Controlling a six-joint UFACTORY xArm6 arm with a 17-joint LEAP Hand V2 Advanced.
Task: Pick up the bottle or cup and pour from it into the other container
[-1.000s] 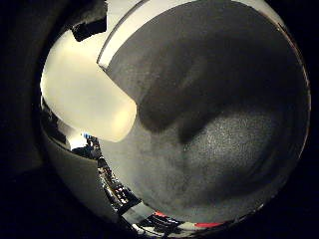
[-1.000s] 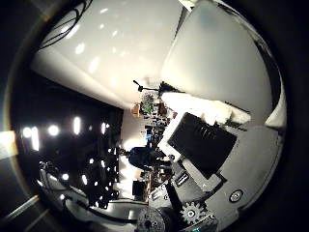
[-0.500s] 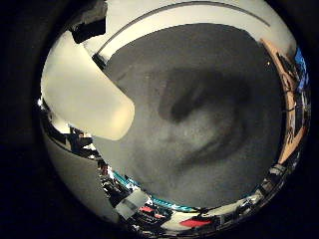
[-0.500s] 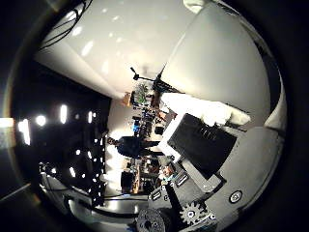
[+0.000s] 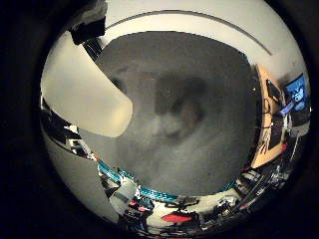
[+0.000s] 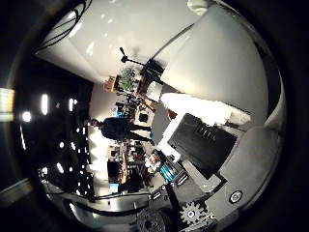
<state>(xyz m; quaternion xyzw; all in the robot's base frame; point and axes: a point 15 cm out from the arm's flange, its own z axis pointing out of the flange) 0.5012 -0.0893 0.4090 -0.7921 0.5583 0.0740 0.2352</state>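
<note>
A grey table (image 5: 209, 99) with a speckled surface filled most of the little finger side palm view, with soft dark shadows near its middle. A wooden desk (image 5: 266, 124) stood beside its far edge, well apart from the palm. A pale, smooth finger of the robot hand lay close against the palm, seen as a rounded cream body over the table. In the thumb side view a pale surface filled one side. The robot hand (image 6: 203, 145) showed white and black parts. Gear teeth showed at the edge.
</note>
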